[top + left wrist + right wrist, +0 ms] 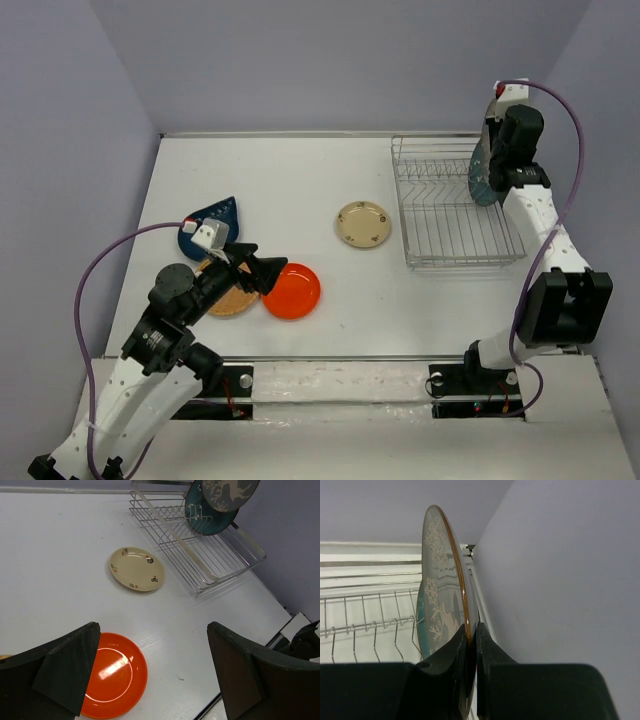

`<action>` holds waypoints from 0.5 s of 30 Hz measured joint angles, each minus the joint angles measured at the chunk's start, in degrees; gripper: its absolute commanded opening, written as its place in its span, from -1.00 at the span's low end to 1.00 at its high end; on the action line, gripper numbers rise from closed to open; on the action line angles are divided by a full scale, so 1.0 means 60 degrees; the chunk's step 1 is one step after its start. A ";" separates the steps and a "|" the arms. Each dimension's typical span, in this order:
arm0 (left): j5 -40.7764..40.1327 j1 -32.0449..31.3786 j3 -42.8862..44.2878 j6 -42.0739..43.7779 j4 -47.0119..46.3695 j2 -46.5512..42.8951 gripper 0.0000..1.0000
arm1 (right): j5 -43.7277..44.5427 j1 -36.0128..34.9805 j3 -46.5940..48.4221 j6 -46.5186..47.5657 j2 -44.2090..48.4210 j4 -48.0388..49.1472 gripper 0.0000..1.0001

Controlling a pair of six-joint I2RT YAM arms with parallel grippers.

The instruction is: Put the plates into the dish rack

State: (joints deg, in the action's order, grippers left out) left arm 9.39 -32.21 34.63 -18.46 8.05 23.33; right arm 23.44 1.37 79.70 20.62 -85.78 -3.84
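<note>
Grey plate point(440, 590), whitish pattern, seemingly orange-rimmed.

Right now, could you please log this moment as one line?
right end effector: shut on grey deer plate above dish rack | teal plate: racked | left end effector: open near orange plate
</note>
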 measured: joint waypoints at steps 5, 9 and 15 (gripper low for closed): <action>-0.0004 0.0000 0.0000 0.0000 0.0004 0.0000 0.98 | -0.0328 0.0138 -0.0036 -0.0149 -0.0299 0.0004 -0.86; -0.0004 0.0000 0.0000 0.0000 0.0004 0.0000 0.98 | -0.0528 0.0259 -0.0277 -0.0240 -0.0382 0.0069 -0.86; -0.0004 0.0000 0.0000 0.0004 0.0004 0.0000 0.98 | -0.0809 0.0470 -0.0634 -0.0470 -0.0463 0.0062 -0.86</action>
State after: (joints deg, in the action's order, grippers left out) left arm 9.37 -32.21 34.63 -18.44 8.08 23.33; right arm 18.59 4.19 75.90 17.80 -88.55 -3.46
